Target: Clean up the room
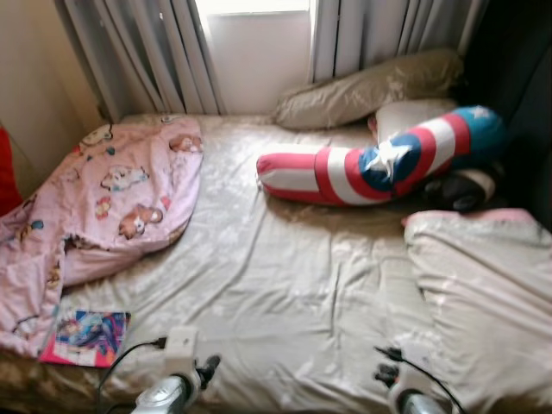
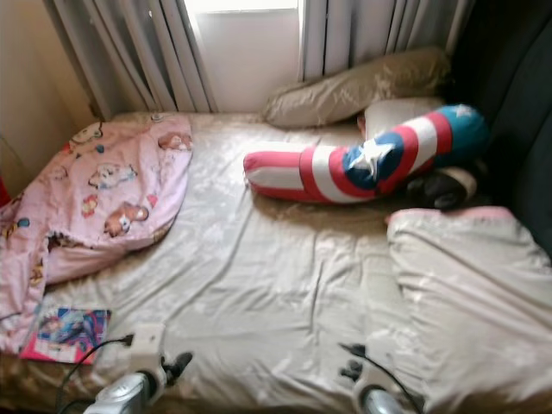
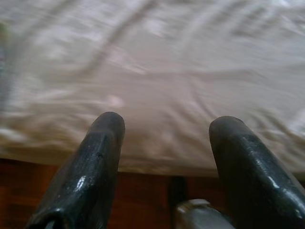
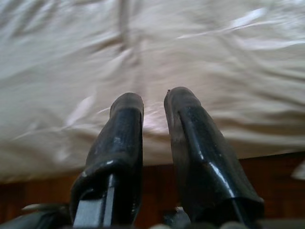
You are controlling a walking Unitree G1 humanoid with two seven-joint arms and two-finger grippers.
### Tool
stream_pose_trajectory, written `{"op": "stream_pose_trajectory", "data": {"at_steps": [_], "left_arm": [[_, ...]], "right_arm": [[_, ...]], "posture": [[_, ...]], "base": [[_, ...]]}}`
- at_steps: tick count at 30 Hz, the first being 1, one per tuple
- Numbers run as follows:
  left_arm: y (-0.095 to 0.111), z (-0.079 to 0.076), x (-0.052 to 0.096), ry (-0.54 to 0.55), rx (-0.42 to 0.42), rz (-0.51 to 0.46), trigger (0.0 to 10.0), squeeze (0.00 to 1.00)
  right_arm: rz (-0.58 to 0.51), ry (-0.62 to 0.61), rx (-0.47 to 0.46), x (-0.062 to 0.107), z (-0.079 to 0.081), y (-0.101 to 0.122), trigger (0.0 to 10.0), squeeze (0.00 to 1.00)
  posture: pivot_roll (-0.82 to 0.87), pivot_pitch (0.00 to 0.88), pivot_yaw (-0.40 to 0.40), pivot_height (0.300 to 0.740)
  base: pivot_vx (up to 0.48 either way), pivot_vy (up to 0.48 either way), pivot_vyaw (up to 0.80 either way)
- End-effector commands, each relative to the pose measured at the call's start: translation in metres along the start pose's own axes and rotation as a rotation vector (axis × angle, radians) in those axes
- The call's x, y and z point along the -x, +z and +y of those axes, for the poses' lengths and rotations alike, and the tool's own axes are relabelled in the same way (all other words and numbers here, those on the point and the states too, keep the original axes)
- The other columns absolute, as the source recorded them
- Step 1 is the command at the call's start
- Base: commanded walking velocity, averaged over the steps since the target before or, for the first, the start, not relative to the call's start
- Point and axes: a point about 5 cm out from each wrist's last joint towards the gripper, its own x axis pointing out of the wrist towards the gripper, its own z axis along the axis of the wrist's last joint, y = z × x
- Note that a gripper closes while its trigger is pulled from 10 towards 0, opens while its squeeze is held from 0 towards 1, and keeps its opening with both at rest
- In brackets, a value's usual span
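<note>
One bed (image 1: 285, 285) carries everything counted here. Two plain pillows sit toward one o'clock: a tan pillow (image 1: 371, 86) and a pale pillow (image 1: 410, 116). One striped star bolster (image 1: 379, 159) lies at one o'clock. One pink cartoon blanket (image 1: 112, 198) spreads at ten o'clock. One cream blanket (image 1: 483, 293) is at four o'clock. One colourful book (image 1: 84, 336) rests at eight o'clock. Two curtains (image 1: 147, 52) hang at twelve.

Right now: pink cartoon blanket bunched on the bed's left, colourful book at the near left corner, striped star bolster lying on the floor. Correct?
Not quite. The striped star bolster lies on the bed, near the pillows, as the left eye view shows. The pink blanket and book are as you said.
</note>
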Motion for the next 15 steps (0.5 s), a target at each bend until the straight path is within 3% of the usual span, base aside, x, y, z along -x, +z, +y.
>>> {"op": "stream_pose_trajectory", "data": {"at_steps": [1, 6, 15], "left_arm": [[0.0016, -0.0066, -0.0018, -0.011, 0.004, -0.001, 10.0, 0.0], [0.0015, -0.0055, -0.0017, -0.008, 0.003, 0.002, 10.0, 0.0], [0.0001, -0.0022, -0.0008, 0.012, 0.018, 0.004, 10.0, 0.0]], "right_arm": [[0.003, -0.02, 0.027, 0.0017, -0.0099, -0.0008, 10.0, 0.0], [0.004, -0.019, 0.014, 0.0019, -0.0087, -0.002, 10.0, 0.0], [0.004, -0.034, -0.015, 0.002, -0.0108, -0.0018, 10.0, 0.0]], "posture": [[0.08, 0.001, 0.054, 0.74], [0.08, 0.0, 0.052, 0.74], [0.07, 0.0, 0.05, 0.74]], "base": [[0.0, 0.48, 0.8], [0.0, 0.48, 0.75], [0.0, 0.48, 0.0]]}}
